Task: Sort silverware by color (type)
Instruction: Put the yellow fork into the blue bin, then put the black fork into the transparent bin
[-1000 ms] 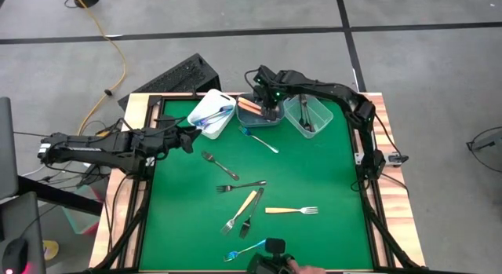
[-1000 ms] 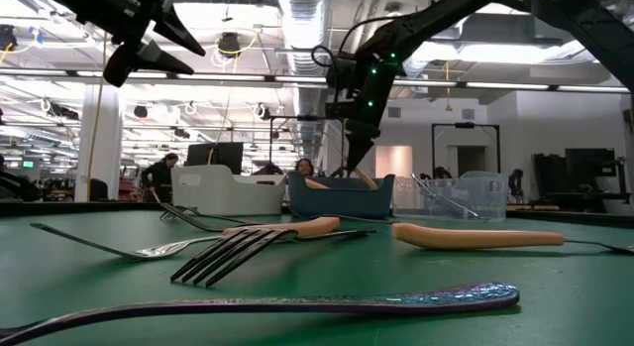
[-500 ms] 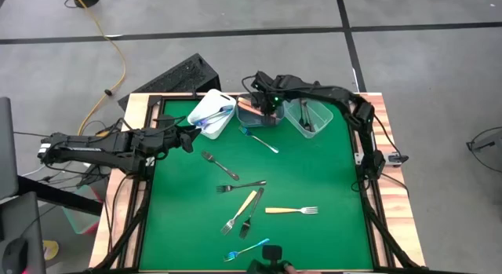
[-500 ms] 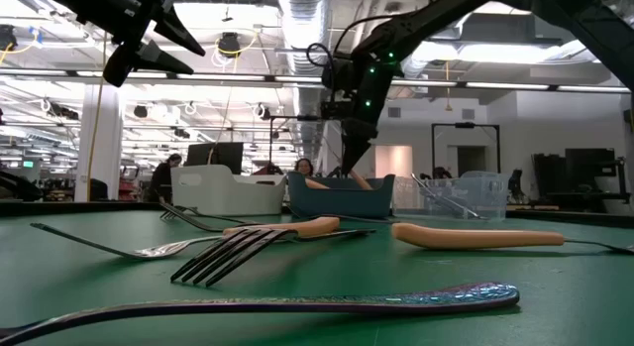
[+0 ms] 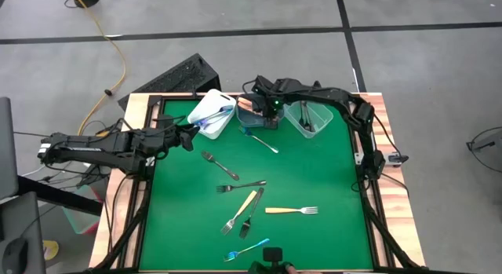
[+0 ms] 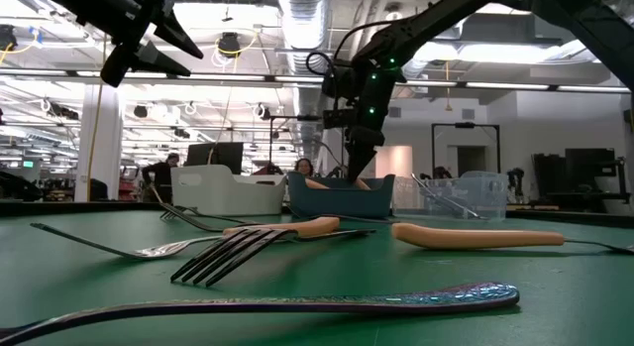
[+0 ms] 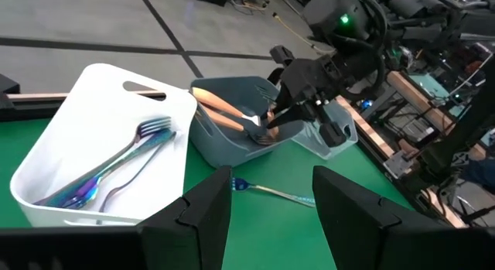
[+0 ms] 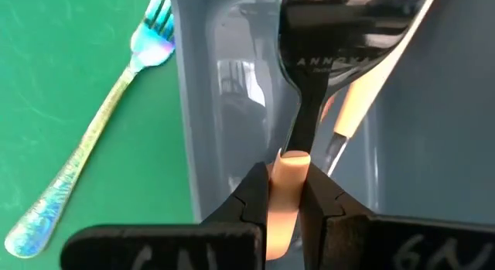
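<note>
My right gripper hangs over the grey-blue bin, shut on a peach-handled utensil whose dark metal head points down into the bin. A second peach-handled utensil lies in that bin. My left gripper hovers open at the table's left, next to the white bin, which holds iridescent blue forks. The clear bin holds dark utensils. On the green mat lie a blue fork, a silver fork, a black fork, peach forks and another blue fork. My right gripper pinches the utensil's peach handle between its two fingers, at the end where the handle joins the metal neck. The fingers come from above, pointing down into the grey-blue bin. The utensil runs on along the fingers, its head down inside the bin.
The three bins stand in a row along the far edge. Loose forks crowd the middle and near part of the mat; its right part is bare. A low camera sits at the near edge. In the low view, people show in the room behind.
My right gripper has sunk a little and shifted toward the table's near edge over the grey-blue bin and turned somewhat at the wrist, staying shut on the peach-handled utensil.
</note>
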`<state>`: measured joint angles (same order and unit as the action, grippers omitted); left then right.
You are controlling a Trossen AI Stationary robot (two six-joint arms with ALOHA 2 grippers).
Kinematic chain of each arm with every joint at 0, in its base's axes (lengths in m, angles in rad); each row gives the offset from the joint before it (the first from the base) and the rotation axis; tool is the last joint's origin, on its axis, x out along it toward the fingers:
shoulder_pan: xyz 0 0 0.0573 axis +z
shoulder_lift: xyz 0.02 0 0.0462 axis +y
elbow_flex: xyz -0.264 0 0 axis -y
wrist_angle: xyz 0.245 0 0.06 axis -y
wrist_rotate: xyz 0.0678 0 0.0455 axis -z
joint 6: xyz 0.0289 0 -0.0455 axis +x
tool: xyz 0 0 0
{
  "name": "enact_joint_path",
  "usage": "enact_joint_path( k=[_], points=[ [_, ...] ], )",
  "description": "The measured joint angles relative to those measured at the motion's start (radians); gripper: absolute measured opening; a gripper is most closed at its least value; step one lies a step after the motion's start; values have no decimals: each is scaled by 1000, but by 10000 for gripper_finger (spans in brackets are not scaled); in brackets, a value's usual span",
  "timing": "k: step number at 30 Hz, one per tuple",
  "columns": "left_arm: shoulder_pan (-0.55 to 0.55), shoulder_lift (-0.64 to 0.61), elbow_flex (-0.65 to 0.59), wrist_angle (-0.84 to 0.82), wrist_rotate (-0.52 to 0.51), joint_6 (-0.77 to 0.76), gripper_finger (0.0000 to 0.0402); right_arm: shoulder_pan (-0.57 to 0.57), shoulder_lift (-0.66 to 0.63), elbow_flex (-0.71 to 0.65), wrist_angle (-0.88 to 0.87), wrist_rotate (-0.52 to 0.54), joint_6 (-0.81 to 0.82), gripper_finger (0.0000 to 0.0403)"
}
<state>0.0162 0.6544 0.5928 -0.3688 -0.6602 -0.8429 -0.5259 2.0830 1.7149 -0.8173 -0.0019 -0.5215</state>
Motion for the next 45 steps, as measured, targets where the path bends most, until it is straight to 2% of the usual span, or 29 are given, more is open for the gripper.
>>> enact_joint_path(
  k=[14, 21, 30, 45],
  points=[
    [1, 0, 0, -8, -3, 0, 164, -1, 2, 0, 15, 2, -40, 42],
    [0, 0, 0, -9, -2, -4, 164, 8, 66, 2, -8, 30, -64, 44],
    [0, 0, 0, -11, -2, -7, 164, 15, 82, 1, 29, 84, -109, 111],
    [0, 0, 0, -31, -2, -11, 164, 0, 82, 140, 12, 84, -100, 165]
  ],
)
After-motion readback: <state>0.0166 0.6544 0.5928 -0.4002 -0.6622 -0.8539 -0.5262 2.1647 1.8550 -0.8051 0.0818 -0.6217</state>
